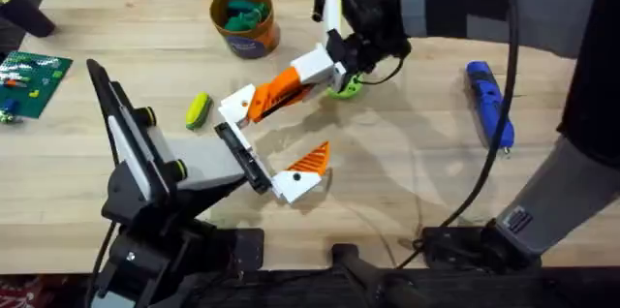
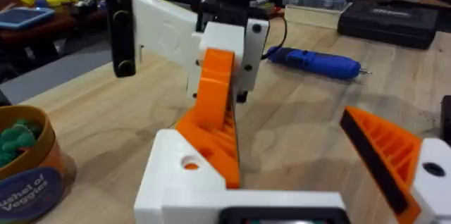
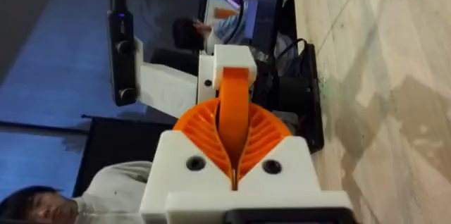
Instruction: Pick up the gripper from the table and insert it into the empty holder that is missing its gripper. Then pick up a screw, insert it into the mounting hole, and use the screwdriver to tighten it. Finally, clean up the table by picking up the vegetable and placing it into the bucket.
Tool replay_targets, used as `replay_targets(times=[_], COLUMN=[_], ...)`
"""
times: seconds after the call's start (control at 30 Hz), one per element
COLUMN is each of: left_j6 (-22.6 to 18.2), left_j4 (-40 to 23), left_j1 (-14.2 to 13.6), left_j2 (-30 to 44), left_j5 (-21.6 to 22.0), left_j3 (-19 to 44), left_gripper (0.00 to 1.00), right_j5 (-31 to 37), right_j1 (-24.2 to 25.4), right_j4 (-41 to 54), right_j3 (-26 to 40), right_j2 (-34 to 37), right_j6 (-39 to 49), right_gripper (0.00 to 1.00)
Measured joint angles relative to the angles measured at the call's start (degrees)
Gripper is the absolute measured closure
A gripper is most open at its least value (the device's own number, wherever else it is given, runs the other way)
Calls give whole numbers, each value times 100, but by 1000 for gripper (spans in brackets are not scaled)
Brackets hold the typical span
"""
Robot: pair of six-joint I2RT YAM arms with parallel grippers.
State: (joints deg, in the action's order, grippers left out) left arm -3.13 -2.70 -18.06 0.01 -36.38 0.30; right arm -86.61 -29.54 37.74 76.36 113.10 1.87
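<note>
1. At centre of the overhead view, the gripper (image 1: 269, 98) was held w/ the right gripper (image 1: 283, 89) clamped on it, pads pressed to both sides. Its lower end was set against the holder (image 1: 235, 107).
2. The holder was seen at one end of the black bar on the left gripper (image 1: 271, 143), which was spread wide w/ nothing grasped. A ribbed orange pad (image 1: 312, 160) was fitted on the other bracket, lower right of centre.
3. In the left wrist view, the orange piece was seen running down into the holder's slot, and orange was visible through the mounting hole (image 2: 190, 162). It was judged to be partly or nearly seated; full depth couldn't be told.
4. Step in hand, as judged: insertion, i.e. the first part of the task.
5. Next move, as judged: the piece should be pushed along the slot until the holes line up, then released w/o being dragged back out.
6. The screwdriver (image 1: 489, 105) was lying at right, well apart from the work, untouched.
7. The vegetable (image 1: 198, 108) was on the table left of the holder. The bucket (image 1: 247, 45) was at upper centre-left, w/ green pieces inside.
8. No screw could be made out.
</note>
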Motion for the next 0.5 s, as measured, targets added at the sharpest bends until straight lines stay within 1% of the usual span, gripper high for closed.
replay_targets(times=[0.17,0.27,0.5], left_j6=[-20,-35,-33], left_j4=[11,14,-8], left_j1=[0,7,44], left_j2=[0,0,0], left_j5=[28,64,207], left_j3=[0,0,0], left_gripper=[14,14,14], right_j5=[74,108,218], right_j1=[-203,-278,-334], right_j4=[-794,-1116,-1484], right_j3=[4,4,4], right_j2=[-2,-2,-2], right_j6=[-602,-908,-1400], right_gripper=[978,978,978])
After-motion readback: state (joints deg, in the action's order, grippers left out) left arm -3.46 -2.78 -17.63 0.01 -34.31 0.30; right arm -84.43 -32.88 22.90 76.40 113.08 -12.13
